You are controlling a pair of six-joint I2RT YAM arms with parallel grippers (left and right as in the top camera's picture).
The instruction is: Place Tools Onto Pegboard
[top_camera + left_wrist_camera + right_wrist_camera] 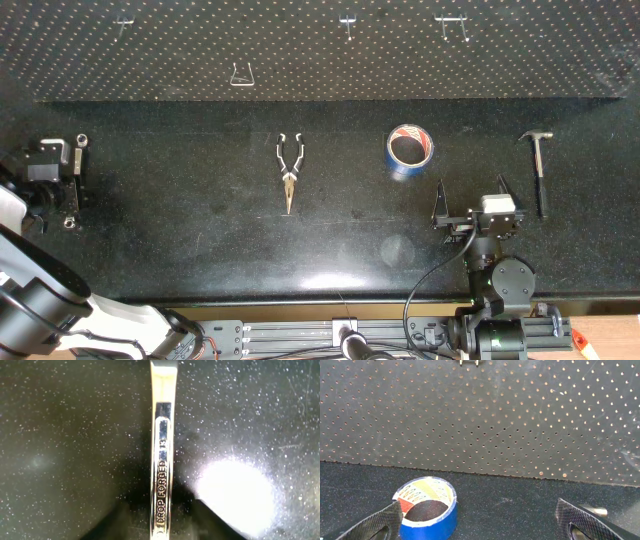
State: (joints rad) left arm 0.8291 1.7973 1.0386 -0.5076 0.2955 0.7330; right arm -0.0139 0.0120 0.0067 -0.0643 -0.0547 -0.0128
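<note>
A silver wrench (76,182) lies on the black table at the far left. My left gripper (66,180) sits low over its middle, and in the left wrist view the wrench shaft (161,460) runs straight between the dark fingers (120,522), which close in on both sides of it. Needle-nose pliers (290,172) lie mid-table. A blue tape roll (409,150) sits to their right, and a hammer (538,170) lies further right. My right gripper (472,203) stands open near the table's front, in front and to the right of the tape roll (426,507) and holding nothing.
The pegboard (320,50) spans the back, with wire hooks (452,25) along its top and a loop hook (241,76) lower down. The pegboard (480,425) rises right behind the tape. The table's front edge (320,298) runs near the arm bases.
</note>
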